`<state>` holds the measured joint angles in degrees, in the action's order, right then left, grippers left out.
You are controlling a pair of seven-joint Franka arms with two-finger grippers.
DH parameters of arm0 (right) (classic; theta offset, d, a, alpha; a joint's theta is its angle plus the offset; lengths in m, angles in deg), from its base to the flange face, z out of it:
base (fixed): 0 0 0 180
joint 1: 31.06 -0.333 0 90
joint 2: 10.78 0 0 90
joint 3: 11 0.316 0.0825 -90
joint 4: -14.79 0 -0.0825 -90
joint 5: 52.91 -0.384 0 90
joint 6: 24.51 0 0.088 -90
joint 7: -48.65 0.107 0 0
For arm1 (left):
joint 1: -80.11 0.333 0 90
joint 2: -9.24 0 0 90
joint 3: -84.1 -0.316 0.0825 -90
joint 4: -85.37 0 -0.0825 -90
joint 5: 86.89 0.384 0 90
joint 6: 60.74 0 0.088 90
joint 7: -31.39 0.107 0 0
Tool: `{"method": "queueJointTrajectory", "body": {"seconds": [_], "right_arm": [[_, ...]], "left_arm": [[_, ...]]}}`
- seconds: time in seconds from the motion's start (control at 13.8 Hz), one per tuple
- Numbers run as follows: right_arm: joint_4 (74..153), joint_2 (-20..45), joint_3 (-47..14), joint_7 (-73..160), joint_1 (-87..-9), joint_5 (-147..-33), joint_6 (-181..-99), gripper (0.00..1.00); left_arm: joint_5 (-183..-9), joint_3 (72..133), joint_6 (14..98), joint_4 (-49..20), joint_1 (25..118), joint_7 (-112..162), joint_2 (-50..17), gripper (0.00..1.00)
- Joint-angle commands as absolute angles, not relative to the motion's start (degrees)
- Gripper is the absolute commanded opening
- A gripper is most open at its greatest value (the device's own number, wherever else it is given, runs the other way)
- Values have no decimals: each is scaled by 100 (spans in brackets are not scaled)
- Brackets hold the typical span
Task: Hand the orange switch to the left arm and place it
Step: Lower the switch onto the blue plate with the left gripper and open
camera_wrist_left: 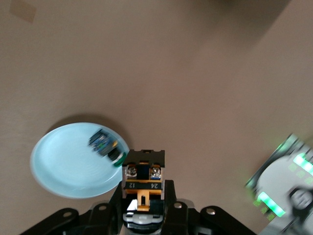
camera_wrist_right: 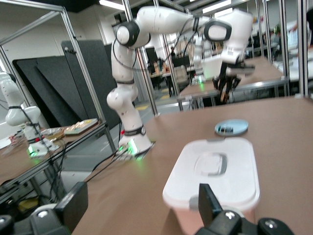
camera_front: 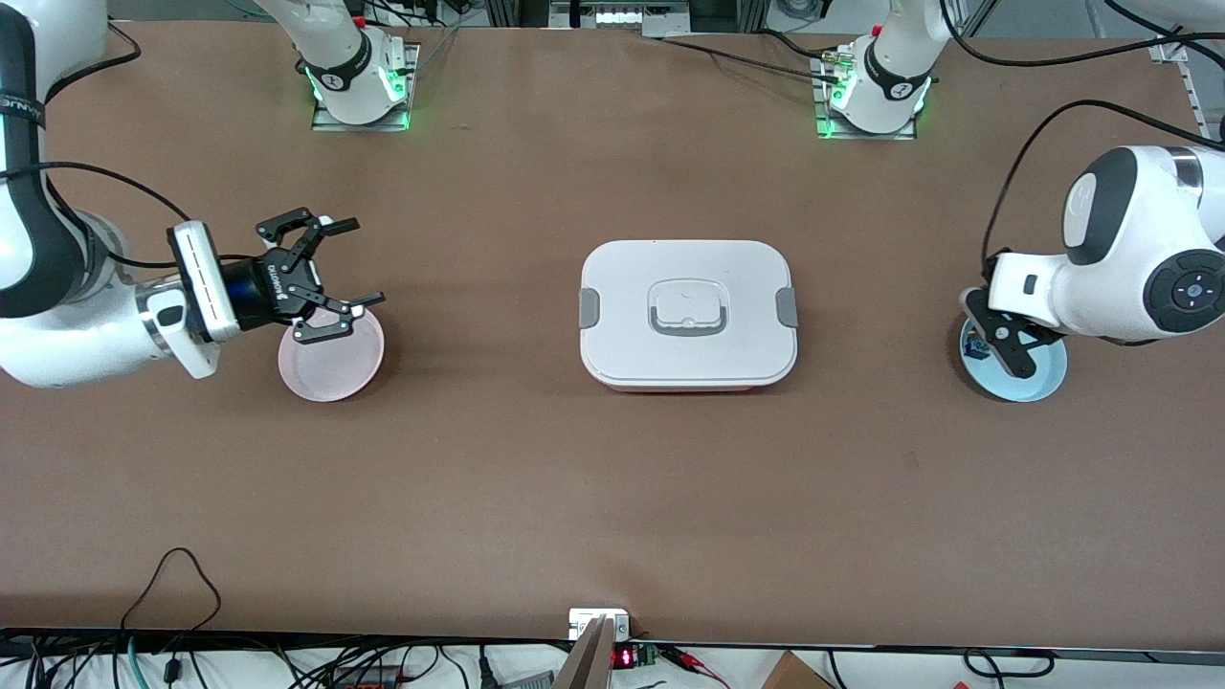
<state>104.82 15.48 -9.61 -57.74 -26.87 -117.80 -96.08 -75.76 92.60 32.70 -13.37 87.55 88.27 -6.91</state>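
Orange and black, the orange switch (camera_wrist_left: 143,182) sat clamped between the closed fingers of the left gripper (camera_wrist_left: 142,208), which hung above the table beside the blue plate (camera_wrist_left: 63,161), toward the left arm's end from the box (camera_front: 687,313). It was clear of the plate, and a second small switch with a blue body (camera_wrist_left: 103,143) lay on that plate.

The right gripper (camera_front: 321,277) had its fingers spread wide and held nothing. It hung over the edge of the pink plate (camera_front: 331,364), toward the right arm's end from the box. This arm was drawing back.

The box stood between the two plates, in the middle of the table, with its lid on.

I judged the switch to be very light and stiff, with a hard plastic body and small metal screws on top. Such smooth plastic can slip or turn between the fingers when the grip is on a narrow part. The flat sides of the orange body looked like the safest place to hold it, and the handover was already done. The carry need not rise over the box or go round it
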Motion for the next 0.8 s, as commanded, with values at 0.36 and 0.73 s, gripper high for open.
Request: {"method": "queueJointTrajectory", "body": {"seconds": [0.36,0.73], "right_arm": [[10233,778,-1187,-4014,-2201,-9566,-9315,100],[10198,241,-1363,-2222,-2218,-8053,-9411,100]], "left_arm": [[-6940,9298,5121,-2236,9934,11637,-825,7],[-6792,9289,6476,-2757,10270,11840,-1315,4]]}}
